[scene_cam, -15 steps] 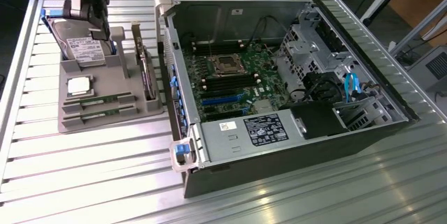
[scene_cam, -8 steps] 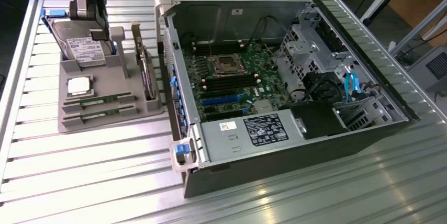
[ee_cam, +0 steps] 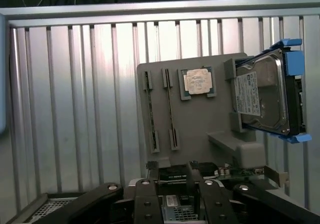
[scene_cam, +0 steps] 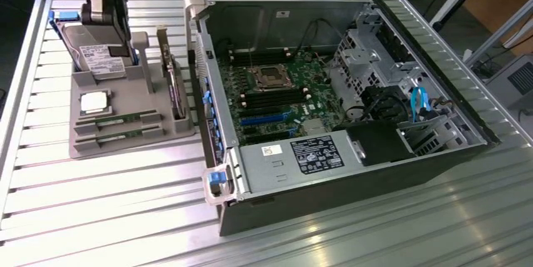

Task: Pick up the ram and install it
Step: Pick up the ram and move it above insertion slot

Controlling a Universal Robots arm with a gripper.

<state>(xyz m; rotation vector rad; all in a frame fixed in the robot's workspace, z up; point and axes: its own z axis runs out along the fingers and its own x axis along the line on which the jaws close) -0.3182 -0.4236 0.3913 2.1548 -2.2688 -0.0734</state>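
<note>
The gripper hangs with its fingers apart and empty, well apart from the ram, which sits in a slot of the grey tray beside a second stick, seemingly propped there for a clean pinch.

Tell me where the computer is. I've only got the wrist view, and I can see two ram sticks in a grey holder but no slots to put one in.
Observer: The computer case lies open on its side, right beside the grey holder on the exterior view's right, with the motherboard facing up.
Operator: Any ram in the board already?
Observer: None that I can see. The long slots by the processor socket look dark and bare.
Operator: How high is the claw?
Observer: The claw hangs well above the table, clear of both ram sticks.
</note>
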